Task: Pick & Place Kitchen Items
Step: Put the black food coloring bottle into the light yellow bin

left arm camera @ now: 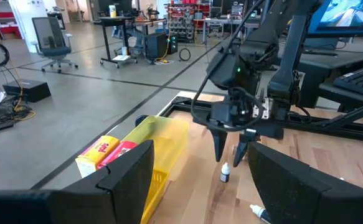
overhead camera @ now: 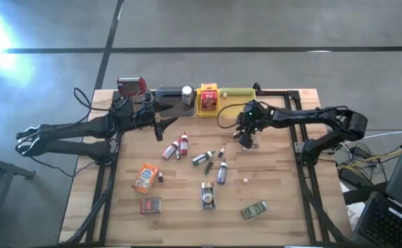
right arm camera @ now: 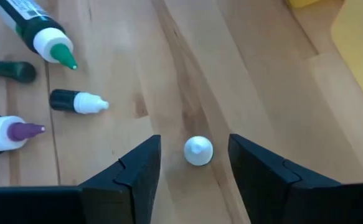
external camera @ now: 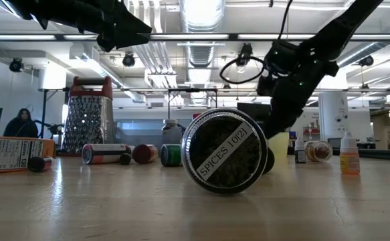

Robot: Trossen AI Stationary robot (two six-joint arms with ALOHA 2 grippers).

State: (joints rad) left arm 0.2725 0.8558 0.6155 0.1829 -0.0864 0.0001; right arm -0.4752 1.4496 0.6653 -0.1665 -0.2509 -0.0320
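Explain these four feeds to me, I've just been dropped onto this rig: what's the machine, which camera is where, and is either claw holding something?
Two dark robot arms work at a wooden table. One camera looks straight down, one sits at tabletop height, and each wrist carries one. Small bottles, packets and tins lie scattered mid-table; trays line the far edge. The right gripper hangs fingers-down over a small upright white-capped bottle, fingers open on either side, not touching it. The left gripper waits open near the grater, holding nothing. The big round thing in the tabletop view is a spice tin lying close to the lens.
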